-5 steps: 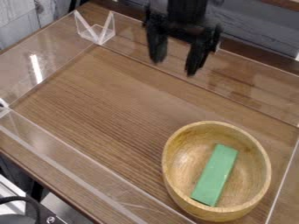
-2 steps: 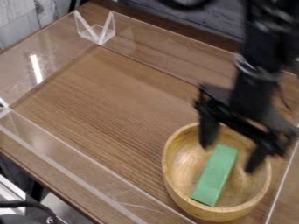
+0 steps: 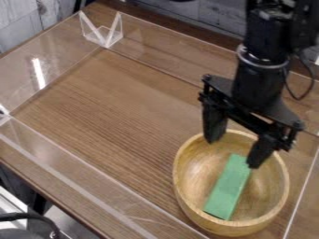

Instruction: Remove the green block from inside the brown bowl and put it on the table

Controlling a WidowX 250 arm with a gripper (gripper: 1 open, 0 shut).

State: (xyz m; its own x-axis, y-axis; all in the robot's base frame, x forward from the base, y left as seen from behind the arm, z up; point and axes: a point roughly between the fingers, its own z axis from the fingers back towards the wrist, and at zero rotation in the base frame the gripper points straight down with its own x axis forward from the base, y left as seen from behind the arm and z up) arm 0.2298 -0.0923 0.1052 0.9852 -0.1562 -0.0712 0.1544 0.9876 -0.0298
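The brown bowl (image 3: 189, 174) sits on the table (image 3: 112, 112) at the near right. Inside it lies the green block (image 3: 229, 188), flat, running lengthwise from the far side towards the near side. My black gripper (image 3: 238, 140) points down over the bowl's far rim, just beyond the block's far end. It is open, with one finger (image 3: 214, 123) above the rim and the other (image 3: 263, 149) above the bowl's inside. Nothing is between the fingers, and I see no contact with the block.
Low clear acrylic walls (image 3: 50, 149) run around the tabletop. A clear folded bracket (image 3: 103, 30) stands on the far left wall. The bowl lies close to the near right corner of the walls.
The gripper has come from the table's far edge towards the near right and now hangs over the bowl. It stayed open. The block and bowl have not moved.
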